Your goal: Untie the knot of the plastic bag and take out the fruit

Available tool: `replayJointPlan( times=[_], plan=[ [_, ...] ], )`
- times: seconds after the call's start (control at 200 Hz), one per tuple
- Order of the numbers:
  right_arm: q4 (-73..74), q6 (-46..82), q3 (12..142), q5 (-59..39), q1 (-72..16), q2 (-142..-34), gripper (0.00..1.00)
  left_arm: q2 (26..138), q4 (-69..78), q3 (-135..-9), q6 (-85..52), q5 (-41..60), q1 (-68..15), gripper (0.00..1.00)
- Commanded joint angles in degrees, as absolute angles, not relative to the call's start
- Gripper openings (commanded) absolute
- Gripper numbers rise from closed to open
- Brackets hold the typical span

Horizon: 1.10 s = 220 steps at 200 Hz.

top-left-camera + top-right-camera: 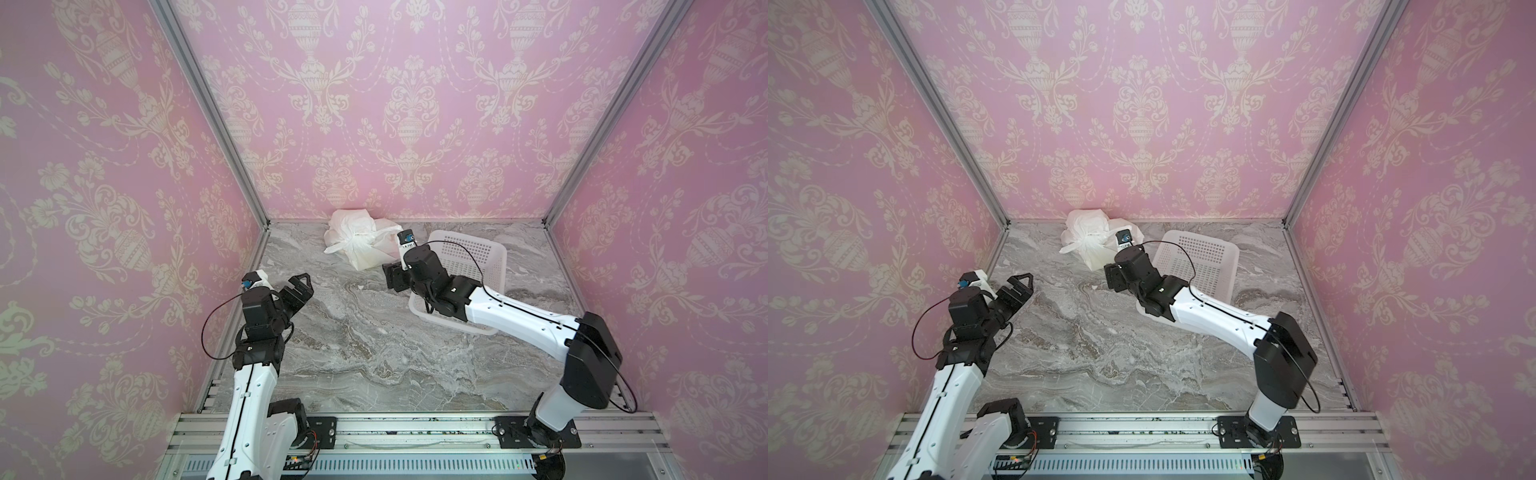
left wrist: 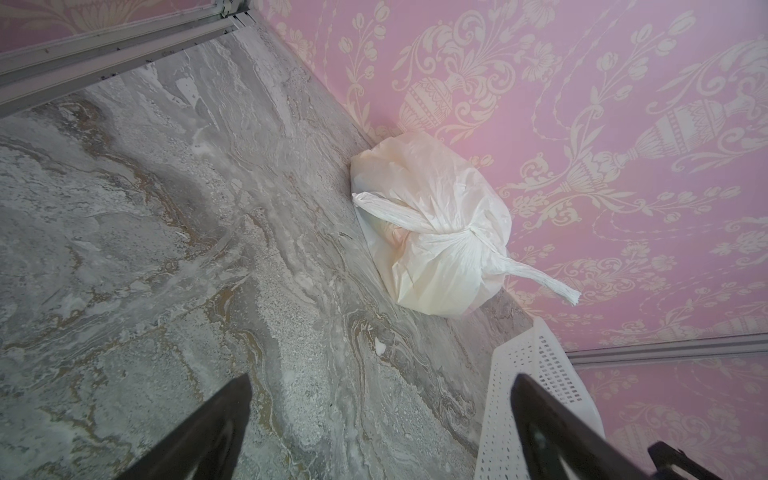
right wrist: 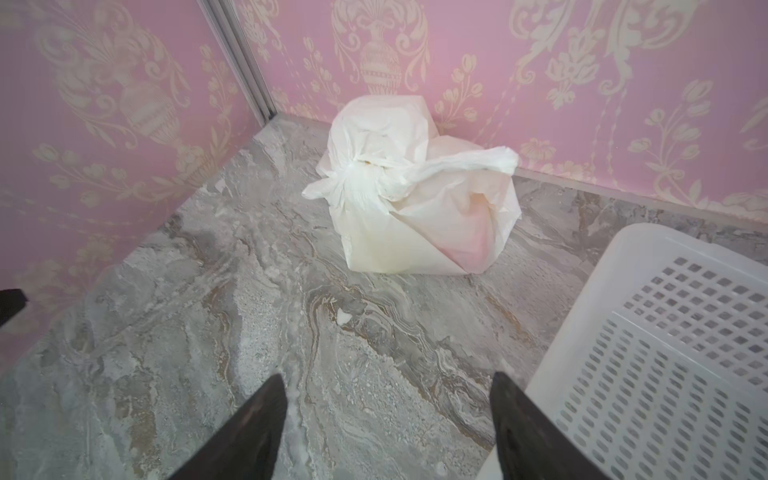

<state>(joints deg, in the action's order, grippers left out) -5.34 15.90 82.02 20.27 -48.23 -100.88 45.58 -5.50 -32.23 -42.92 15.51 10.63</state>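
In both top views: one bag on the table against the back wall, one knot atop it, one basket just beside, two pincers. Left pincer wide open, well apart from the bag; right pincer near it. Left wrist view: single knot, two handle tails sticking out. Right wrist view: jaws parted, gripping nothing; fruit only a pink tint through the film, uncountable.

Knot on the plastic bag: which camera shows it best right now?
Left wrist view: the knot faces the camera, with both twisted tails clear. Right wrist shows the knot bunched and less distinct. In both top views the knot is small and distant.
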Motion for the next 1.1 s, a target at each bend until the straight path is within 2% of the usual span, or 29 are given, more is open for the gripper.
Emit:
replayJointPlan(
  times=[0.0,0.35,0.615,0.691,0.766,0.961,1.096],
  plan=[
    [-10.1,13.6,90.4,24.0,-48.1,-108.7,0.83,45.0,-5.9,-33.6,-42.4,15.6,10.3,0.99],
    [-18.2,11.8,113.7,24.7,-47.8,-128.7,0.94,45.6,-5.8,-33.9,-42.5,16.1,10.3,0.99],
    [-22.0,12.2,127.7,20.6,-44.9,-140.1,0.93,45.8,-5.9,-33.9,-42.1,15.4,10.3,0.99],
    [-22.9,12.8,130.1,18.3,-44.0,-142.1,0.85,46.0,-6.1,-33.9,-41.8,15.1,10.3,0.99],
    [-22.7,12.9,130.4,15.8,-43.5,-142.6,0.66,46.0,-6.1,-33.9,-41.7,15.0,10.3,0.99],
    [-20.1,12.7,125.7,15.0,-43.6,-139.0,0.22,46.6,-6.0,-33.9,-41.6,15.1,10.3,0.99],
    [-16.1,11.8,118.8,14.2,-43.7,-134.2,0.06,46.7,-5.9,-33.8,-41.4,15.1,10.3,0.99]
  ],
)
